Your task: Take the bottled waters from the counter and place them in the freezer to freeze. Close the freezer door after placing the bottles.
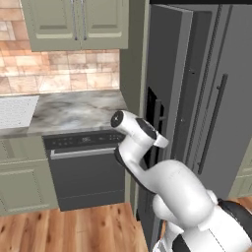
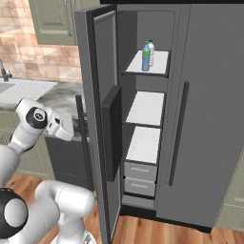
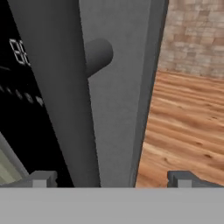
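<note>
Straddling the freezer door's long dark handle bar [image 3: 65, 109], fingertips [image 3: 41, 178] spread wide, gripping nothing; gripper [image 3: 109, 179] sits close to the smooth grey metal freezer door [image 2: 102, 71], which stands ajar. Pale digits on the black dispenser panel [image 3: 22, 52] are too blurred to read. Blue green-capped bottle [image 2: 146, 57] and clear ribbed bottle [image 2: 151, 51] stand upright, just beside each other, at the front edge of the freezer's [image 2: 143, 143] top white shelf [image 2: 159, 64].

two bottled waters [image 2: 148, 55] standing side by side on the top freezer shelf, above and well beyond the claw [image 3: 111, 177]: one blue, one clear. three white shelves [image 2: 145, 107] and two drawers [image 2: 140, 178] past the door. two fridge doors; one long handle [image 3: 65, 94] right before the claw.
</note>
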